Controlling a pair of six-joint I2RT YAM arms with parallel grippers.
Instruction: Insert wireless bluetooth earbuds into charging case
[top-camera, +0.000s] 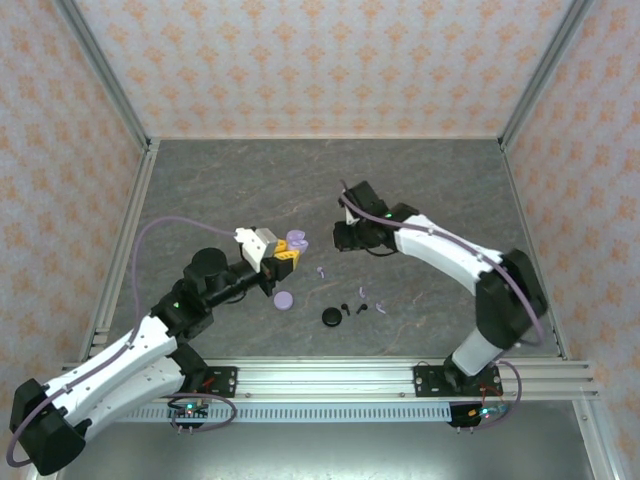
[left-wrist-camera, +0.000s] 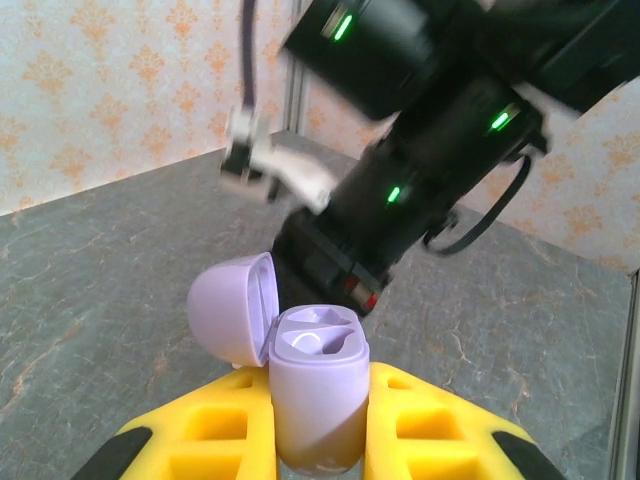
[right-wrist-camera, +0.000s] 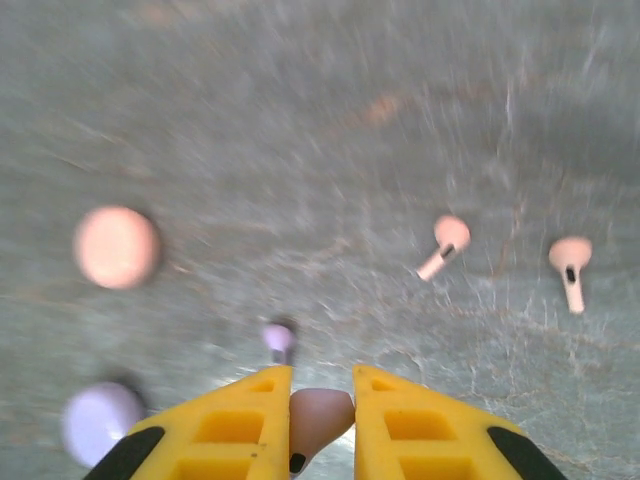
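Four cases: one open lavender case (left-wrist-camera: 315, 385), plus three closed ones — lavender disc (top-camera: 284, 299), black disc (top-camera: 331, 317), pink disc (right-wrist-camera: 117, 246). Eight earbuds — two pink earbuds (right-wrist-camera: 443, 247) (right-wrist-camera: 571, 268) (right-wrist-camera: 318, 418), four lavender earbuds (top-camera: 321, 270) (top-camera: 382, 307), two black earbuds (top-camera: 345, 308) (top-camera: 362, 293)

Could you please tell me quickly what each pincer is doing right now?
Left pincer: closed on the open lavender plastic charging case.
Right pincer: closed on a lavender stemmed earbud.

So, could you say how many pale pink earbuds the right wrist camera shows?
2. One earbud lies on the table right of centre, another further right. Others may be hidden.
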